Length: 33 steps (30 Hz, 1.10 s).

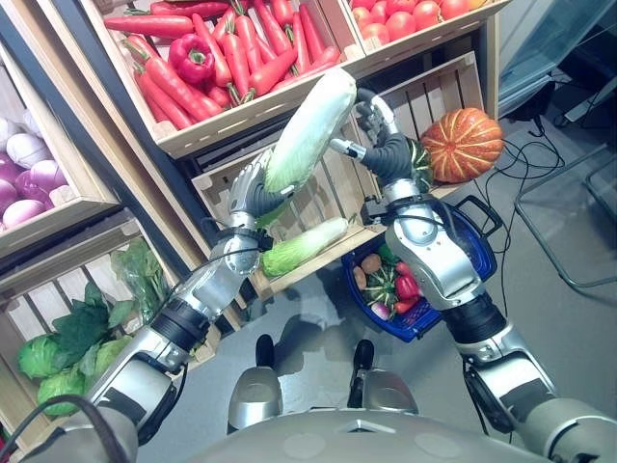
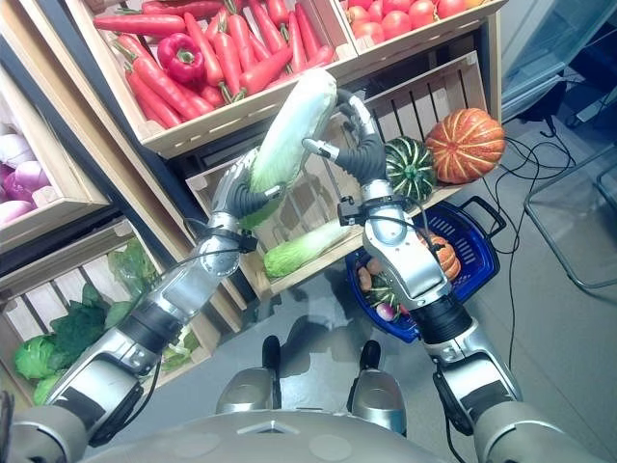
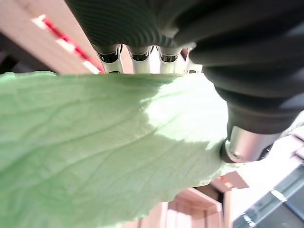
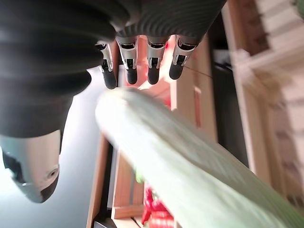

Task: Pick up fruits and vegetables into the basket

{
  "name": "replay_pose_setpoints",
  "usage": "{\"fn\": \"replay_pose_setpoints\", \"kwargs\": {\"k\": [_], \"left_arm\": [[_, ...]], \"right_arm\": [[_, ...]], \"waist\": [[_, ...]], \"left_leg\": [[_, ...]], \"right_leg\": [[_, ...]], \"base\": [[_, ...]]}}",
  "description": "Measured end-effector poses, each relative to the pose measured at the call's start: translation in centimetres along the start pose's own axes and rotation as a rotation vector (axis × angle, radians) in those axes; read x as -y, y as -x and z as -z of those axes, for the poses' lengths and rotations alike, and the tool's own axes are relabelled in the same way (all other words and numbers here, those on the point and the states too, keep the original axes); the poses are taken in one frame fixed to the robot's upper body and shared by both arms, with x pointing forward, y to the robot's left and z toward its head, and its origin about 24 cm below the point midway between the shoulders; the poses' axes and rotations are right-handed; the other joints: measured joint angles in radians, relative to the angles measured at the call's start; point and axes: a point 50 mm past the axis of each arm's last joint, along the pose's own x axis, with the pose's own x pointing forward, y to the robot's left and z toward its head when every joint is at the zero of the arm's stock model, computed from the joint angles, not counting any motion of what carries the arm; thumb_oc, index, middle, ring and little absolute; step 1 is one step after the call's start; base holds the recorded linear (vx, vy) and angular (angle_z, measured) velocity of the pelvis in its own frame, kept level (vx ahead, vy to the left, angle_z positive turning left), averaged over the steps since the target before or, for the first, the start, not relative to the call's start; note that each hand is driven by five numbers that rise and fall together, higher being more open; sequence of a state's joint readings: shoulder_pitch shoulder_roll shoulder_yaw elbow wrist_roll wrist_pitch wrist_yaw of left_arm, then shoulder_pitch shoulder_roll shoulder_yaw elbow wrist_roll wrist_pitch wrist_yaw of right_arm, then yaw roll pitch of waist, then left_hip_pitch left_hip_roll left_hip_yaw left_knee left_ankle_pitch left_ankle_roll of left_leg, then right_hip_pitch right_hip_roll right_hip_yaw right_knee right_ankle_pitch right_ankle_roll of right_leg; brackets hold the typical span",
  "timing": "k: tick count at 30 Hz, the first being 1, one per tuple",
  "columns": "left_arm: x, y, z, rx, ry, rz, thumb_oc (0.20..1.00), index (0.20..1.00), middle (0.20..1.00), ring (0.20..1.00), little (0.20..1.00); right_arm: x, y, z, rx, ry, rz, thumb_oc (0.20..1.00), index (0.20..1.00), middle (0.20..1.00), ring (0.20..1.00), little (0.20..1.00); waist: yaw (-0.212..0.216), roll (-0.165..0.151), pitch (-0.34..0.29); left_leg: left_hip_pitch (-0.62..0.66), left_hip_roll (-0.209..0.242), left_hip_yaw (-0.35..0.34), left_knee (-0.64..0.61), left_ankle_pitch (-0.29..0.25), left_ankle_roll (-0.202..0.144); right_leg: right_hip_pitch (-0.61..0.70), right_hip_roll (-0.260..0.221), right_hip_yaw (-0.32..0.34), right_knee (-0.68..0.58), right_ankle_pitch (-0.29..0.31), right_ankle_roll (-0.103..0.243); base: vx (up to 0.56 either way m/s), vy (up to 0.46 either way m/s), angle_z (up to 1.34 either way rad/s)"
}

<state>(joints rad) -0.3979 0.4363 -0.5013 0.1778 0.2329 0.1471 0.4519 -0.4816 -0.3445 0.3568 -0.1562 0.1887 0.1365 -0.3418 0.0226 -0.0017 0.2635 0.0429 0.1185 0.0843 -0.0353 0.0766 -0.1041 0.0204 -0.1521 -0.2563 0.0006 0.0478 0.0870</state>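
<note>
A long napa cabbage [image 1: 308,130] stands tilted in the air in front of the crates, white end up. My left hand [image 1: 249,188] is shut on its green leafy lower end; the leaf [image 3: 95,142] lies across that hand's fingers. My right hand [image 1: 390,154] is up beside the cabbage's white upper end [image 4: 190,175], fingers and thumb spread, with a gap between them and the cabbage. The blue basket [image 1: 485,253] sits low behind my right forearm and holds a red pepper, a small striped squash and other vegetables.
A second napa cabbage [image 1: 304,246] lies on the slatted crate shelf. An orange pumpkin [image 1: 463,143] and a green striped squash [image 2: 410,169] sit to the right. Crates above hold long red chili peppers with a red pepper [image 1: 191,56] and tomatoes [image 1: 400,17]. Leafy greens [image 1: 67,338] fill the lower left crate.
</note>
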Motion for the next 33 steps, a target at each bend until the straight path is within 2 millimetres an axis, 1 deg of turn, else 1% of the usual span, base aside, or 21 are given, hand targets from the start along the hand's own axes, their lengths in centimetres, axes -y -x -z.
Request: {"fn": "replay_pose_setpoints", "kwargs": {"k": [1, 3, 5, 8, 10, 13, 17, 21, 25, 26, 28, 30, 33], "left_arm": [[0.0, 0.1, 0.2, -0.012, -0.005, 0.009, 0.200, 0.200, 0.200, 0.200, 0.200], [0.0, 0.1, 0.4, -0.019, -0.007, 0.019, 0.200, 0.200, 0.200, 0.200, 0.200], [-0.3, 0.0, 0.5, -0.023, -0.006, 0.011, 0.200, 0.200, 0.200, 0.200, 0.200], [-0.7, -0.1, 0.7, -0.029, -0.006, -0.002, 0.200, 0.200, 0.200, 0.200, 0.200], [-0.8, -0.1, 0.7, -0.029, -0.011, 0.000, 0.200, 0.200, 0.200, 0.200, 0.200], [-0.8, -0.1, 0.7, -0.024, -0.010, -0.001, 0.200, 0.200, 0.200, 0.200, 0.200], [-1.6, 0.2, 1.1, -0.010, 0.018, -0.057, 0.200, 0.200, 0.200, 0.200, 0.200], [-1.9, 0.2, 0.6, 0.046, 0.049, -0.103, 0.200, 0.200, 0.200, 0.200, 0.200], [-2.7, 0.2, -0.1, 0.125, 0.095, -0.155, 0.200, 0.200, 0.200, 0.200, 0.200], [-2.7, 0.2, -0.1, 0.132, 0.099, -0.159, 0.200, 0.200, 0.200, 0.200, 0.200], [-3.0, 0.2, -0.3, 0.154, 0.110, -0.172, 0.200, 0.200, 0.200, 0.200, 0.200], [-3.1, 0.2, -0.6, 0.183, 0.122, -0.177, 0.200, 0.200, 0.200, 0.200, 0.200], [-3.5, 0.2, -0.8, 0.211, 0.123, -0.195, 0.200, 0.200, 0.200, 0.200, 0.200]], "right_arm": [[0.4, -0.2, -0.6, 0.029, 0.029, 0.013, 1.000, 1.000, 1.000, 1.000, 1.000], [1.2, -0.4, -1.5, 0.090, 0.165, 0.034, 1.000, 1.000, 1.000, 1.000, 1.000], [1.8, -0.6, -2.0, 0.126, 0.238, 0.051, 1.000, 1.000, 1.000, 1.000, 1.000], [2.1, -0.6, -2.2, 0.149, 0.319, 0.057, 1.000, 1.000, 1.000, 1.000, 1.000], [2.6, -0.6, -2.3, 0.166, 0.409, 0.042, 1.000, 1.000, 1.000, 1.000, 1.000], [2.8, -0.6, -2.3, 0.165, 0.437, 0.034, 1.000, 1.000, 1.000, 1.000, 1.000], [2.9, -0.2, -1.2, 0.081, 0.313, 0.025, 1.000, 1.000, 1.000, 1.000, 1.000], [2.8, 0.3, -0.1, 0.028, 0.155, 0.037, 1.000, 1.000, 1.000, 1.000, 1.000], [2.3, 0.7, 0.8, -0.014, -0.081, 0.023, 1.000, 1.000, 1.000, 1.000, 1.000], [2.2, 0.8, 0.9, -0.019, -0.111, 0.018, 1.000, 1.000, 1.000, 1.000, 1.000], [1.7, 0.8, 1.1, -0.027, -0.239, -0.022, 1.000, 1.000, 1.000, 1.000, 1.000], [1.0, 0.8, 0.7, -0.001, -0.359, -0.076, 1.000, 1.000, 1.000, 1.000, 1.000], [0.6, 0.8, 0.2, 0.041, -0.439, -0.121, 1.000, 1.000, 1.000, 1.000, 1.000]], "waist": [[-0.002, 0.004, 0.002], [-0.001, 0.015, 0.008], [-0.002, 0.023, 0.012], [-0.003, 0.025, 0.012], [-0.003, 0.026, 0.012], [-0.002, 0.026, 0.013], [-0.002, 0.028, 0.014], [0.001, 0.031, 0.016], [-0.001, 0.031, 0.016], [-0.001, 0.031, 0.016], [-0.001, 0.031, 0.016], [0.001, 0.031, 0.016], [0.005, 0.031, 0.016]], "left_leg": [[0.000, 0.000, 0.000, 0.000, 0.000, 0.000], [0.000, 0.000, 0.002, 0.001, -0.001, 0.001], [0.001, 0.001, 0.004, 0.001, -0.001, 0.001], [0.002, 0.001, 0.004, 0.001, -0.001, 0.001], [0.001, 0.001, 0.005, 0.002, -0.001, 0.001], [0.001, 0.001, 0.005, 0.001, -0.001, 0.001], [-0.005, 0.001, 0.011, 0.001, -0.001, 0.001], [-0.007, 0.001, 0.011, 0.001, -0.001, 0.001], [-0.012, 0.002, 0.006, 0.002, -0.001, 0.001], [-0.013, 0.002, 0.005, 0.002, -0.001, 0.001], [-0.015, 0.002, 0.004, 0.002, -0.001, 0.001], [-0.016, 0.002, 0.000, 0.002, -0.001, 0.001], [-0.018, 0.002, -0.003, 0.001, -0.001, 0.001]], "right_leg": [[0.000, 0.000, 0.001, 0.000, 0.000, 0.000], [-0.001, -0.001, 0.003, 0.000, 0.000, 0.000], [-0.001, 0.001, 0.005, 0.000, 0.000, 0.000], [-0.001, 0.001, 0.006, 0.000, 0.000, 0.000], [-0.002, 0.000, 0.007, 0.000, 0.000, 0.000], [-0.002, 0.001, 0.007, 0.000, 0.000, 0.000], [-0.014, 0.001, 0.014, 0.002, 0.000, 0.000], [-0.015, 0.001, 0.013, 0.002, 0.000, 0.000], [-0.016, 0.001, 0.008, 0.001, 0.000, 0.000], [-0.016, 0.001, 0.007, 0.001, 0.000, 0.000], [-0.016, 0.001, 0.005, 0.000, 0.000, 0.000], [-0.016, 0.001, 0.000, 0.000, 0.000, 0.000], [-0.015, 0.001, -0.003, 0.000, 0.000, 0.000]], "base": [[0.01, 0.030, -0.03], [-0.02, 0.019, -0.03], [0.00, 0.000, 0.00], [0.00, 0.003, -0.01], [0.00, 0.000, 0.00], [-0.04, -0.006, -0.01], [-0.01, -0.009, -0.04], [-0.05, -0.023, 0.01], [-0.03, -0.026, 0.03], [0.00, 0.000, 0.00], [0.00, -0.014, 0.02], [0.01, -0.025, 0.05], [0.01, -0.009, 0.03]]}}
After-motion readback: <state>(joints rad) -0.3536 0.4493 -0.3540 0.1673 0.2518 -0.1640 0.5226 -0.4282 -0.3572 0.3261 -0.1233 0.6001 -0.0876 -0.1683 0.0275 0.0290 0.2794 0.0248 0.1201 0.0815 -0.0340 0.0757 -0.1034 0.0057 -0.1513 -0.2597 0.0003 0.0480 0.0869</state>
